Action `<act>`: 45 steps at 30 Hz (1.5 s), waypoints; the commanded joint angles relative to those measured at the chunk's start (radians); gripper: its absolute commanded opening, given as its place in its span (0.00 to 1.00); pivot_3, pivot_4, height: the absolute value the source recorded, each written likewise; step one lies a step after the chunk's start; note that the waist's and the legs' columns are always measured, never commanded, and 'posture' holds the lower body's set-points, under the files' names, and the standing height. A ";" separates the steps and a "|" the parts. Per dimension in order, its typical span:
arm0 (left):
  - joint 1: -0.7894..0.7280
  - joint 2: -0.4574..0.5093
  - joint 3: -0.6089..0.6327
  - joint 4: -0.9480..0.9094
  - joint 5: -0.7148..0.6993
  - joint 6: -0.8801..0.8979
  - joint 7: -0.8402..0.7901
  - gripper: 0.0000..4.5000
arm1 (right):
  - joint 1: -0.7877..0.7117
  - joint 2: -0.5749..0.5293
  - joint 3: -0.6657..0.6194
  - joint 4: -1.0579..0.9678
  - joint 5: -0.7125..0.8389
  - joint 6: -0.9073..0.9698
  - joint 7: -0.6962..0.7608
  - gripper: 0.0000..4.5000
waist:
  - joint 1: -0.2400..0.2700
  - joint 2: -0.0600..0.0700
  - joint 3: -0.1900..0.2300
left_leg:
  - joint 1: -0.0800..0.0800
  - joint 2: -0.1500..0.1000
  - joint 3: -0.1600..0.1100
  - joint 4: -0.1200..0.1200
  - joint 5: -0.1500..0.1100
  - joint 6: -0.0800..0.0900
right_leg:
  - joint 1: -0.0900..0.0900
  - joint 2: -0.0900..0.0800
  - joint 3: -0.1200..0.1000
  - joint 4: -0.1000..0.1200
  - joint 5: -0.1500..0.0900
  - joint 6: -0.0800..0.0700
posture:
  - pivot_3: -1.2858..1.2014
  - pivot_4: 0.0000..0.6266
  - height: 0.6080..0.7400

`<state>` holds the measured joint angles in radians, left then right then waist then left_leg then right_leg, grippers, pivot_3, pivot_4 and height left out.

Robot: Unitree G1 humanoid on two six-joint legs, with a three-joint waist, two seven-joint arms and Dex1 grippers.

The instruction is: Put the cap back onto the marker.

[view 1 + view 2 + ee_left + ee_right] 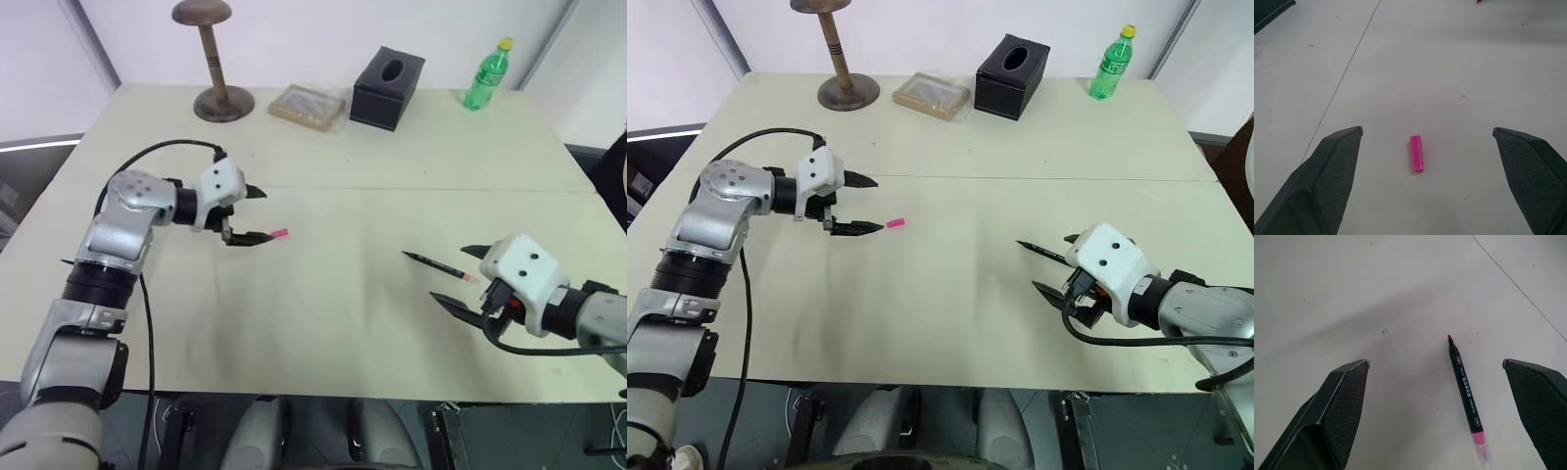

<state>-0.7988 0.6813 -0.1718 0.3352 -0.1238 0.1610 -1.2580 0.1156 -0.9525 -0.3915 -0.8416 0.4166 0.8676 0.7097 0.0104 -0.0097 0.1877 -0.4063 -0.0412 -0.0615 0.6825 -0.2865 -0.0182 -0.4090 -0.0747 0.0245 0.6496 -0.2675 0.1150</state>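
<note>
Right wrist view: right gripper (1436,382) spread wide, empty, black marker (1465,396) flat on table (343,313) between fingers, barrel print too small to read. Farther left: left gripper (1427,147) spread, pink cap (1417,153) lying between fingertips, untouched.

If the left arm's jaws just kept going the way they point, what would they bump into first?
Most likely the pink cap. It lies on the table just ahead of the left gripper, between its wide-open jaws, which slant down toward it. How high the jaws sit above the table is hard to judge.
</note>
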 commanded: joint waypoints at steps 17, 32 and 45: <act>-0.121 -0.214 0.001 0.495 0.123 -0.322 0.198 0.99 | -0.010 0.027 0.006 -0.046 -0.005 0.008 -0.080 1.00 | 0.002 0.000 0.000 | 0.000 0.000 0.000 0.001 0.000 0.000 | 0.000 0.000 0.000 0.000 0.000 0.000 | 0.52 0.24 1.00; -0.224 -0.242 -0.022 0.739 0.210 -0.367 0.167 0.99 | 0.050 0.075 -0.021 -0.119 -0.018 0.044 -0.147 1.00 | 0.000 -0.001 0.000 | 0.000 0.000 0.000 0.001 0.000 0.000 | 0.000 0.001 0.000 0.001 0.000 0.000 | 0.52 0.24 1.00; -0.214 -0.229 -0.032 0.779 0.252 -0.373 0.140 0.99 | 0.050 0.066 -0.023 -0.117 -0.016 0.044 -0.150 1.00 | -0.002 -0.001 0.000 | 0.000 0.000 0.000 0.001 0.000 0.000 | 0.000 0.001 0.000 0.001 0.000 0.000 | 0.52 0.24 1.00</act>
<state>-1.0163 0.4293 -0.1918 1.1007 0.1020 -0.2138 -1.1040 0.1731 -0.8812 -0.3816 -0.9365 0.4056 0.9170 0.5587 0.0086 -0.0104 0.1874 -0.4060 -0.0414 -0.0612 0.6834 -0.2866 -0.0179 -0.4091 -0.0739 0.0244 0.6511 -0.2674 0.1153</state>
